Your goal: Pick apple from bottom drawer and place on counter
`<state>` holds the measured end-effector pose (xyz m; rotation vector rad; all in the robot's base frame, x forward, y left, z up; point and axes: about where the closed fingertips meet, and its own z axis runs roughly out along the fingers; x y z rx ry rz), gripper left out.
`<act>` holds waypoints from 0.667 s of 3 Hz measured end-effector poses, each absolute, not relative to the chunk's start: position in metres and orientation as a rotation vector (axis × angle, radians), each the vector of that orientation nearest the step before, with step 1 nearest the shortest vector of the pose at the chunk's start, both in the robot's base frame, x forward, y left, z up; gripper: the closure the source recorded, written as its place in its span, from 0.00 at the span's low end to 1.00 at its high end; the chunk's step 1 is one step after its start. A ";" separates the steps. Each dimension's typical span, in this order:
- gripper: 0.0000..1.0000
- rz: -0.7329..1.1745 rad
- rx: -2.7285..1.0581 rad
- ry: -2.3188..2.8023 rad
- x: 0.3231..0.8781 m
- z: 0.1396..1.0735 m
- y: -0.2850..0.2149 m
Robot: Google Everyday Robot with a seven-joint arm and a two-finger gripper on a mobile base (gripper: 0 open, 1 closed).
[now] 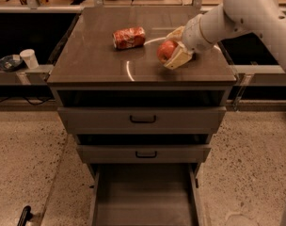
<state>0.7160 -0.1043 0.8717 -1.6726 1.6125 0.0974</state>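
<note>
The apple (165, 50) is small, round and red-orange. It sits between the cream fingers of my gripper (170, 52), which is shut on it. The gripper holds the apple just over the right middle of the counter (96, 55), the glossy grey-brown cabinet top. Whether the apple touches the counter I cannot tell. The white arm comes in from the upper right. The bottom drawer (144, 197) is pulled out at the base of the cabinet and shows only its plain floor.
A red-and-white can (129, 37) lies on its side on the counter left of the apple. A white bowl is mostly hidden behind the gripper. Two shut drawers with black handles (143, 120) sit above the open one. A white cup (28, 58) stands on a ledge at left.
</note>
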 end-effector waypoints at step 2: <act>1.00 0.167 -1.696 1.607 0.734 0.861 -0.073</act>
